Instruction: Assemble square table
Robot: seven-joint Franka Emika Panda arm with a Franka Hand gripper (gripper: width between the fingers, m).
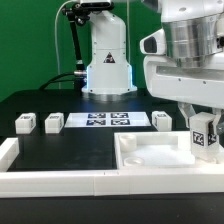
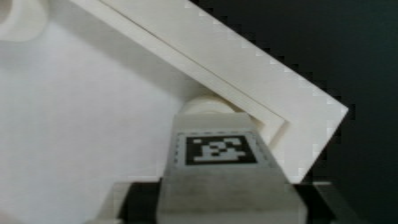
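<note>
Claw grasping a tagged leg block, we hold it upright just inside one corner of the tabletop.

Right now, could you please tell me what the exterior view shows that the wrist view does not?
Only the exterior view: three loose legs, the marker board and the arm's base. Only the wrist view: the tabletop corner up close, with the held leg tip just inside the rim's angle. Both: the claw shut on that tagged leg, at the tabletop.
</note>
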